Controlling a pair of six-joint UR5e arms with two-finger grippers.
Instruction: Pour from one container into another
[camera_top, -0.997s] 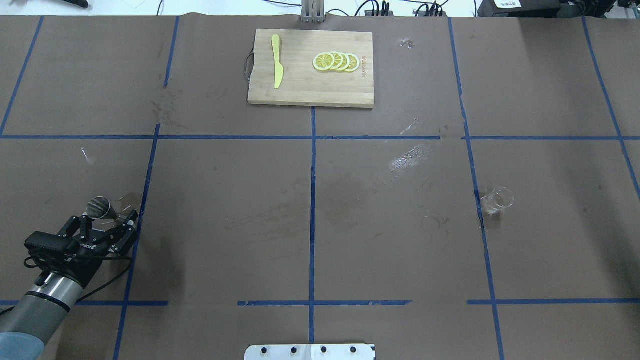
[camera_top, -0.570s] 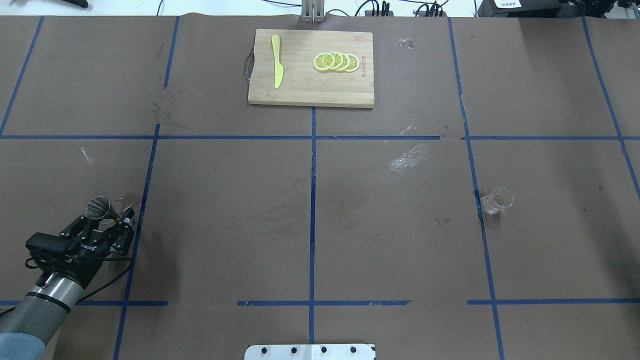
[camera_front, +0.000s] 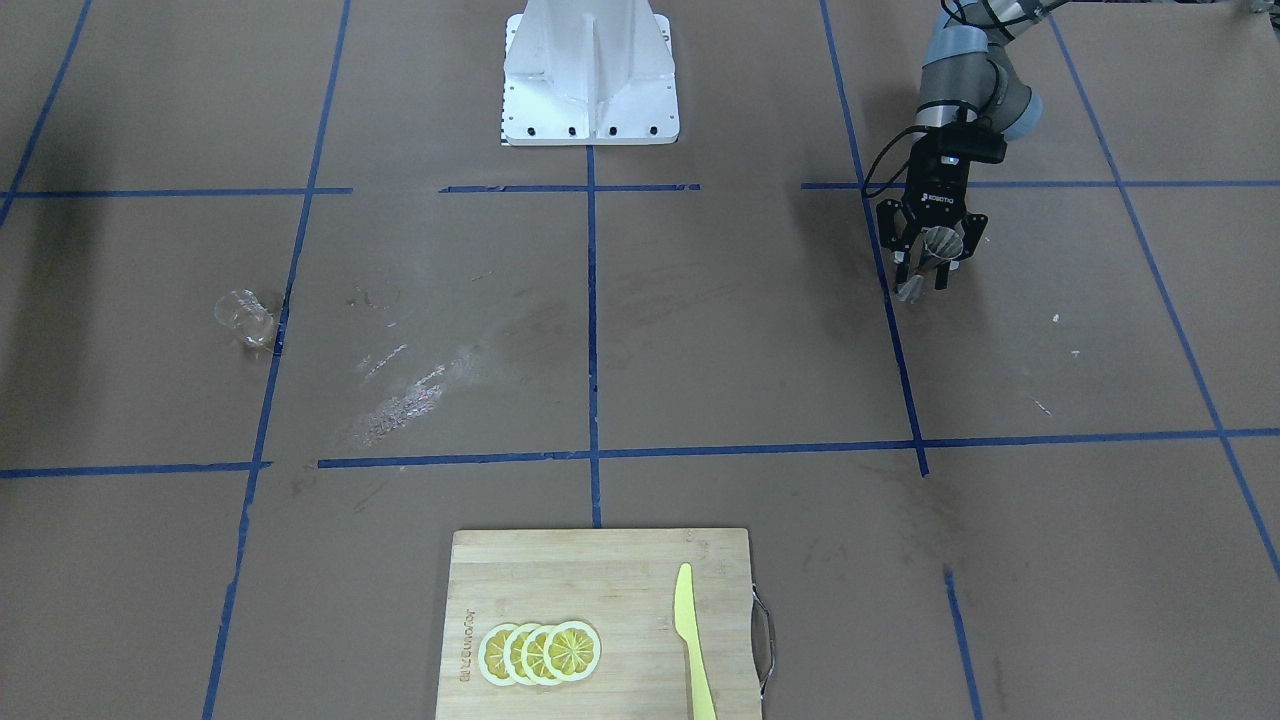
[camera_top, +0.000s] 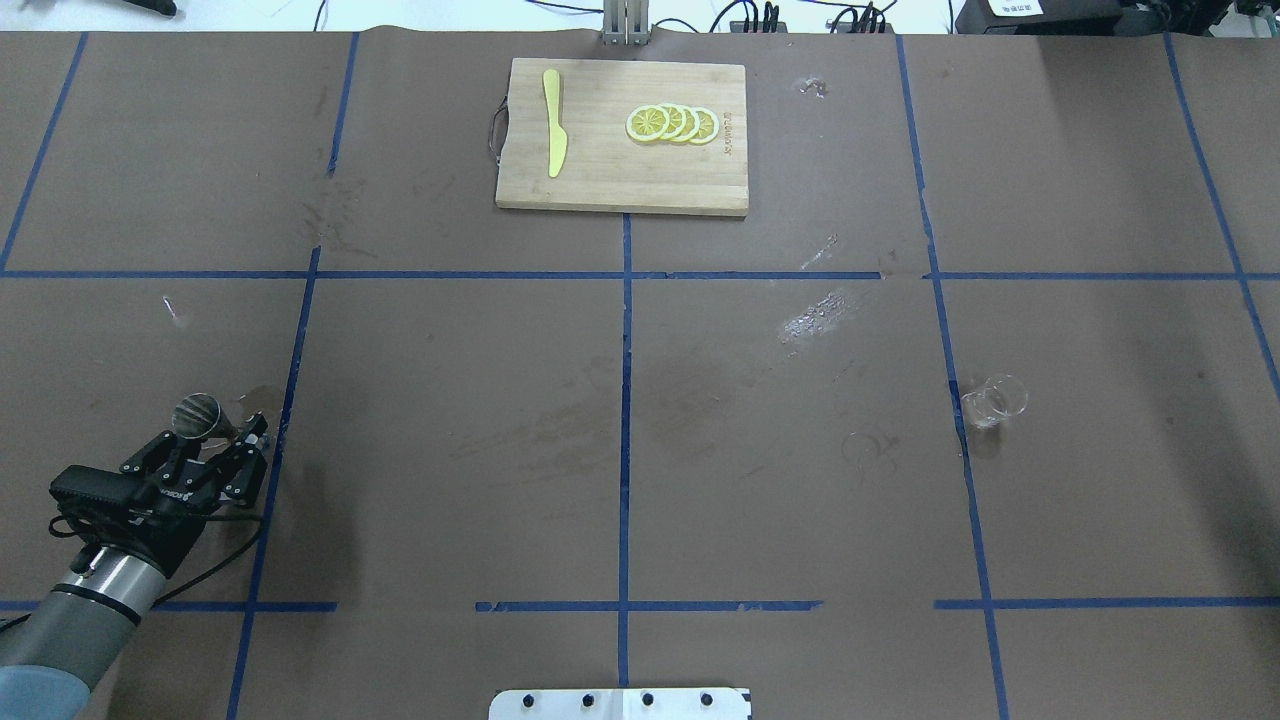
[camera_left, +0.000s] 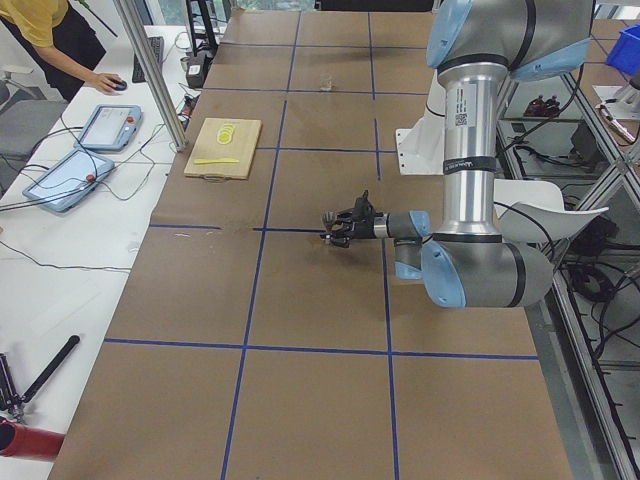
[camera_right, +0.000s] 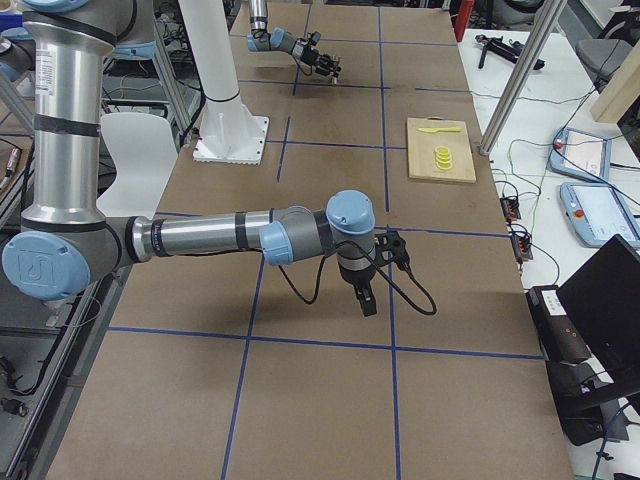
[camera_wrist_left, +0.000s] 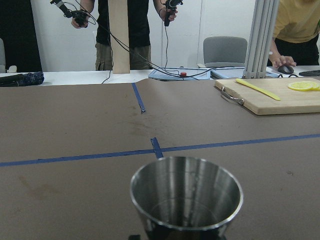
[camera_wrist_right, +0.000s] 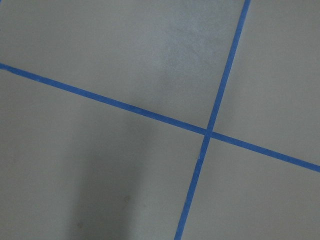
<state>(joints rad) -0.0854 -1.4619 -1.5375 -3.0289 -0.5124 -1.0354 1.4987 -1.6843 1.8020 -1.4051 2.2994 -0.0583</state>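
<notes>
Left wrist-mounted view, jigger (camera_wrist_left: 186, 197) base cut off, glass cup (camera_top: 993, 401) faint overhead

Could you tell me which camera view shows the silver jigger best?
The left wrist-mounted view: the jigger fills the foreground, its open mouth and inner wall clear. The overhead and front-facing views show it small between the left gripper's fingers; the two side views show only a speck there; the right wrist view shows none.
</notes>
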